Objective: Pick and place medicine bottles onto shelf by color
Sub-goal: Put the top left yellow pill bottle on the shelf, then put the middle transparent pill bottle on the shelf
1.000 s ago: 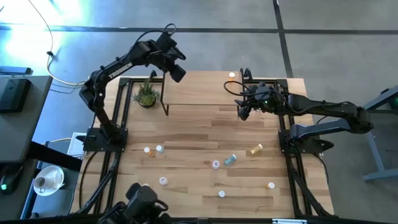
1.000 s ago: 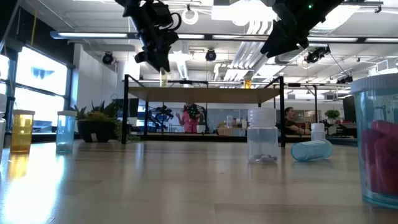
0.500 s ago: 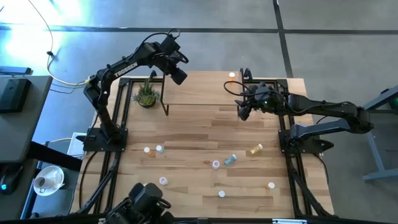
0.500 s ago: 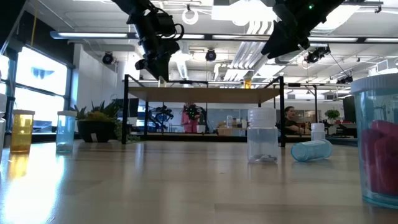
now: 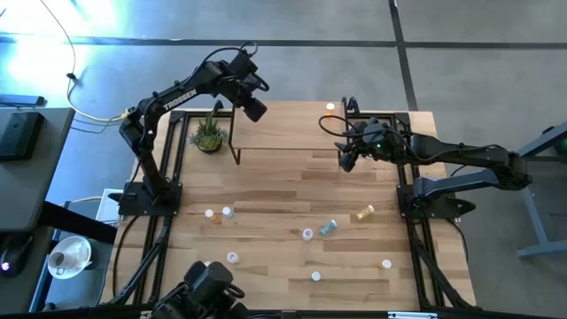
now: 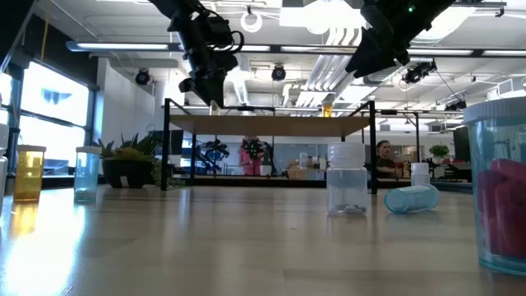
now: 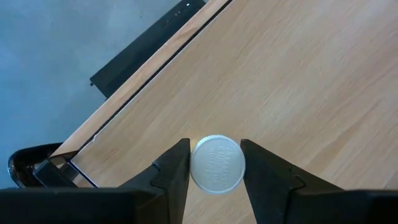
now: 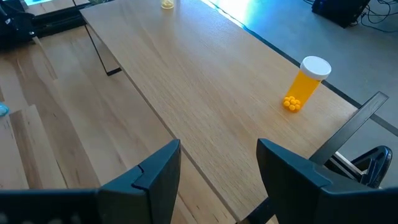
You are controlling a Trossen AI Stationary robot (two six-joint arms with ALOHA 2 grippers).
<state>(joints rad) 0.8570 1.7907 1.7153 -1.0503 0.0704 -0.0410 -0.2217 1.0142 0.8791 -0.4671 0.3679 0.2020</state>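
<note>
1. The left gripper (image 7: 214, 171) hangs over the shelf (image 5: 283, 124) at its upper-left corner in the high view. Its jaws flank a white-capped bottle (image 7: 217, 163) with a thin gap on each side, so whether they grip it cannot be told.
2. The right gripper (image 8: 217, 165) hovers at the shelf's right end, jaws wide and empty.
3. Done so far, as I judge it: an orange bottle (image 8: 305, 84) stands on the shelf at upper right, and the left one is at the far corner.
4. Left to do: most of the work. Roughly eight medicine bottles (image 5: 328, 228) remain scattered over the lower half of the bench (image 5: 266, 195), one teal bottle (image 6: 412, 198) lying on its side.
5. A potted plant (image 5: 207, 135) sits left of the shelf.
</note>
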